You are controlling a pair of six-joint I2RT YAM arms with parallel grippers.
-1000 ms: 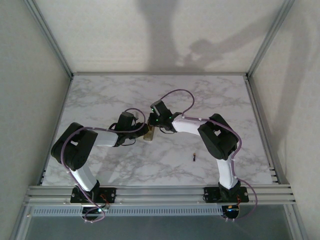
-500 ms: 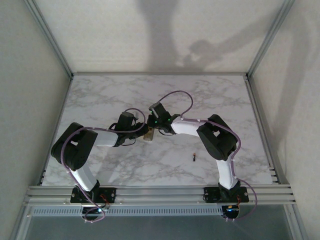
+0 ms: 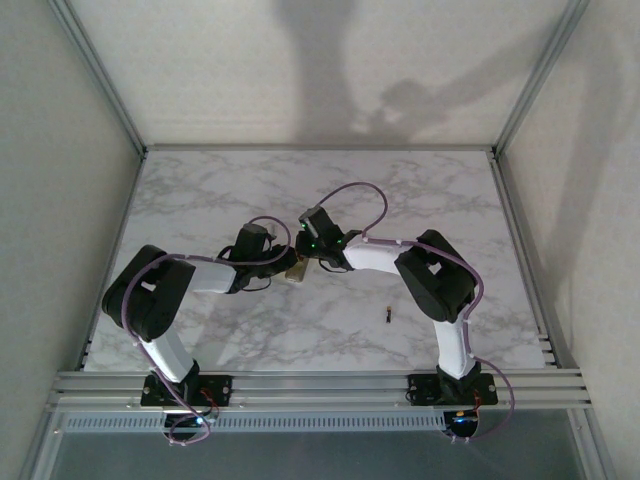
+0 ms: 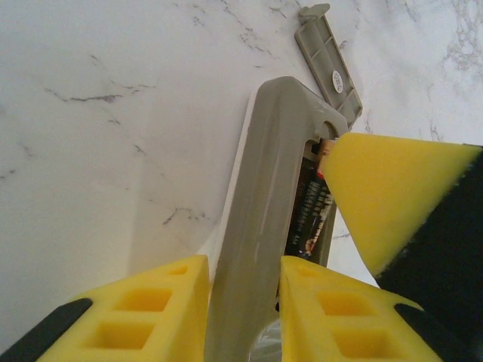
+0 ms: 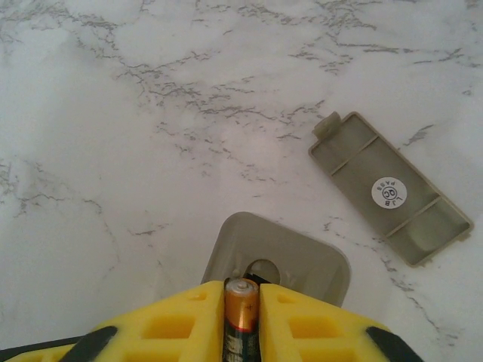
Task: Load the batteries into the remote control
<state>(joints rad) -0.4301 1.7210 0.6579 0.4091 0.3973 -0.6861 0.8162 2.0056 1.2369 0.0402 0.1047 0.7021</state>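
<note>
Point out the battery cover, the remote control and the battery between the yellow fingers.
battery cover [image 5: 389,194], right wrist view, round sticker.
remote control [image 4: 260,219], left wrist view, grey back shell.
battery [image 5: 242,317], right wrist view, copper band.

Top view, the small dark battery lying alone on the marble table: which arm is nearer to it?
Right. The elbow of the right arm stands just right of the small dark battery; the left arm lies well off to its left.
</note>
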